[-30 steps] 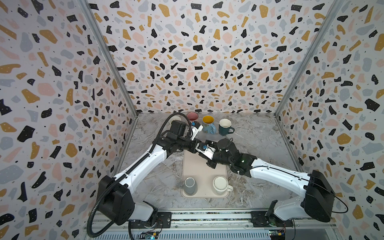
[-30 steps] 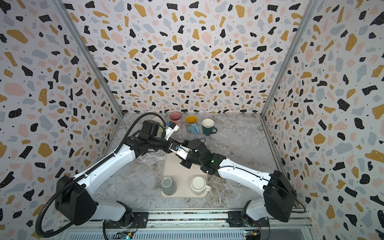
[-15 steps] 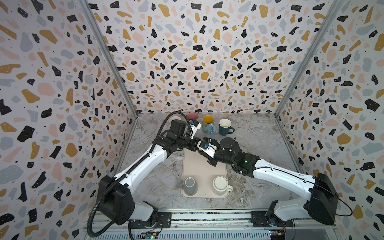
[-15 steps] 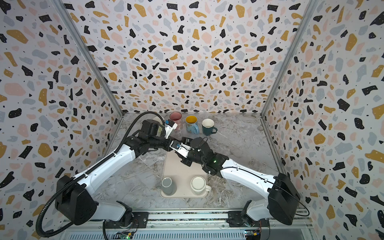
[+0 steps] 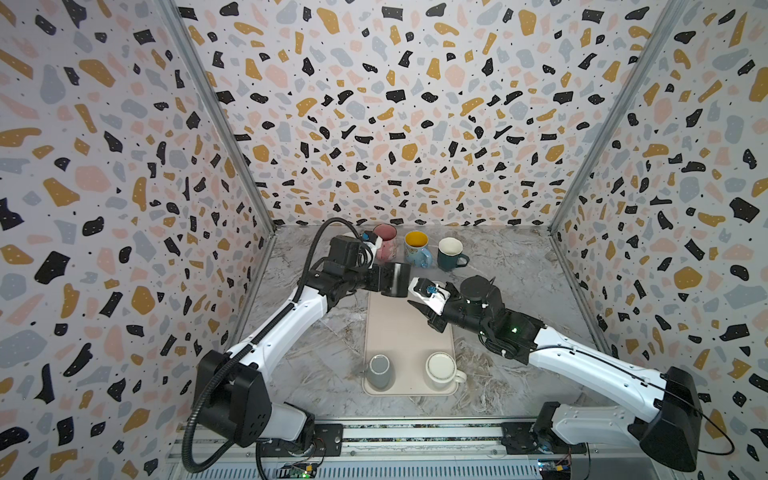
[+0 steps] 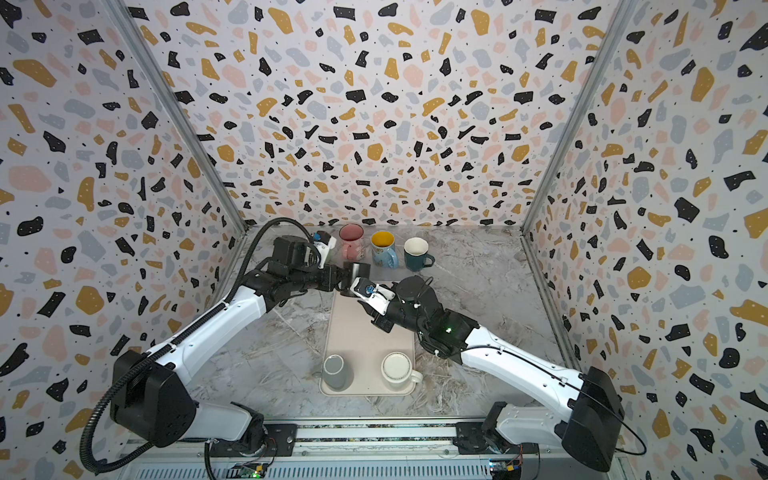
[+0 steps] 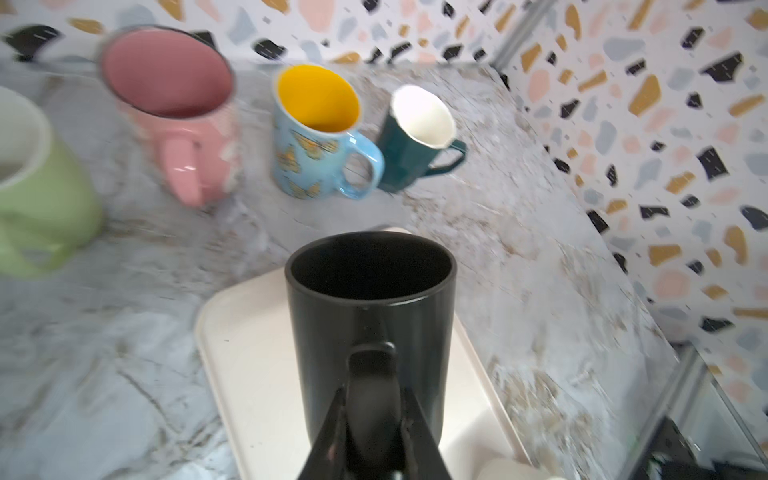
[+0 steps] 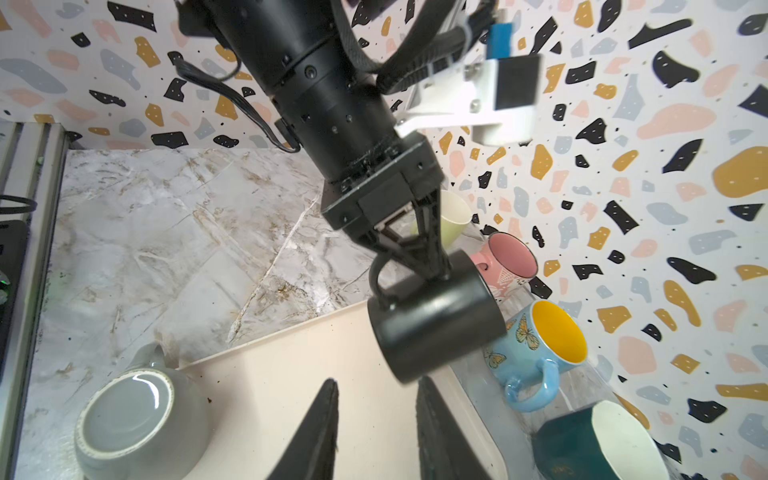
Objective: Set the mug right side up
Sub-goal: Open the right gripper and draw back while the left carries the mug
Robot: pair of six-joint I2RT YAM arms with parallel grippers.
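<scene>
Right gripper (image 8: 376,386) has been opened and drawn back, empty; black mug (image 7: 370,316), gripped by its handle in left gripper (image 7: 372,415), is held mouth-up, seemingly yet to be set on the tray (image 5: 409,336).

**Robot test cell in a lab**

Printed terrazzo walls (image 5: 124,166) box in a marble-look tabletop (image 5: 519,282), joined at the corners by bare metal posts (image 5: 220,120). Two white-and-black arms (image 5: 282,328) stand on a slotted rail (image 5: 415,434) along the open front, with a loose cable (image 5: 187,436) and small circuit boards (image 5: 299,471) exposed. Mugs (image 5: 417,249) and a tray (image 5: 407,328) sit inside this staged box.
</scene>
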